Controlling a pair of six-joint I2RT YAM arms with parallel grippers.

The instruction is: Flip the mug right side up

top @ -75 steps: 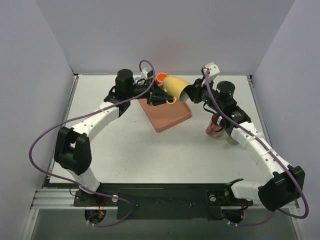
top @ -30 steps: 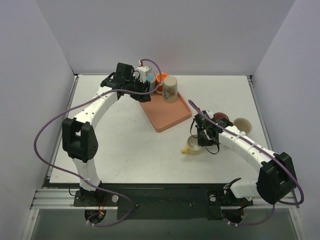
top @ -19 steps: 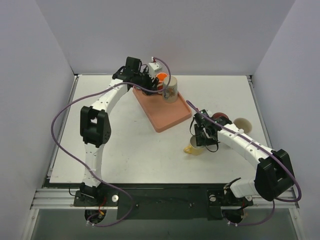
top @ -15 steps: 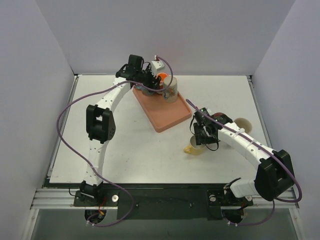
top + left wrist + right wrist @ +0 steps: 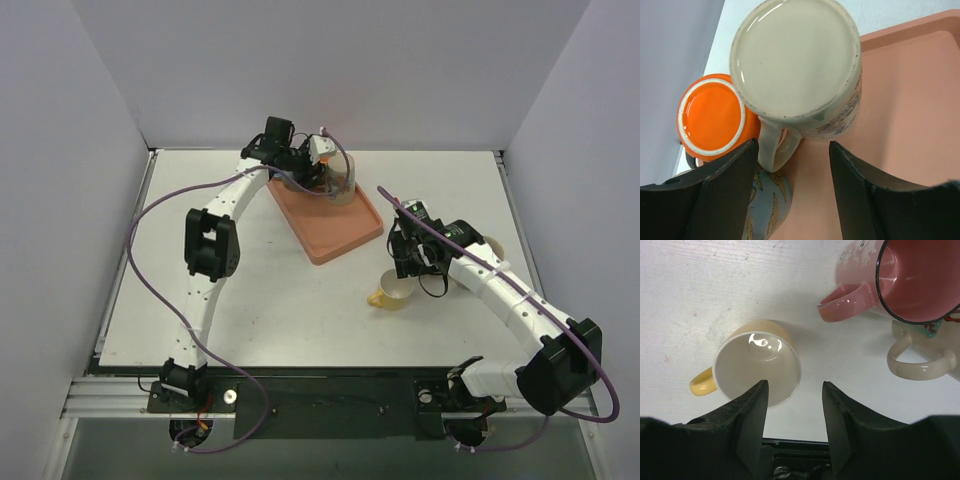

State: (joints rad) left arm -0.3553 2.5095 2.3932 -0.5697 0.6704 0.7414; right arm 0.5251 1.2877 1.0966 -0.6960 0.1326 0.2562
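A cream mug (image 5: 795, 60) stands upside down on the salmon tray (image 5: 910, 115), its base facing the left wrist camera. Its handle (image 5: 776, 150) lies between the fingers of my open left gripper (image 5: 792, 150), which touch nothing. In the top view the left gripper (image 5: 328, 176) hangs over that mug (image 5: 342, 186) at the tray's far end. A yellow mug (image 5: 757, 365) with a white inside stands upright on the table. My right gripper (image 5: 795, 390) is open just above its rim and holds nothing. From above, the right gripper (image 5: 412, 262) hovers by the yellow mug (image 5: 396, 292).
An orange mug (image 5: 712, 117) sits upside down beside the cream one, with a blue mug with yellow patterning (image 5: 762, 205) below it. A pink mug (image 5: 905, 280) and another cream mug (image 5: 920, 357) stand upright right of the yellow one. White walls enclose the table.
The right gripper has opened off the yellow mug, which now stands upright on the table. The left arm has reached farther over the tray to the cream mug, jaws wider.
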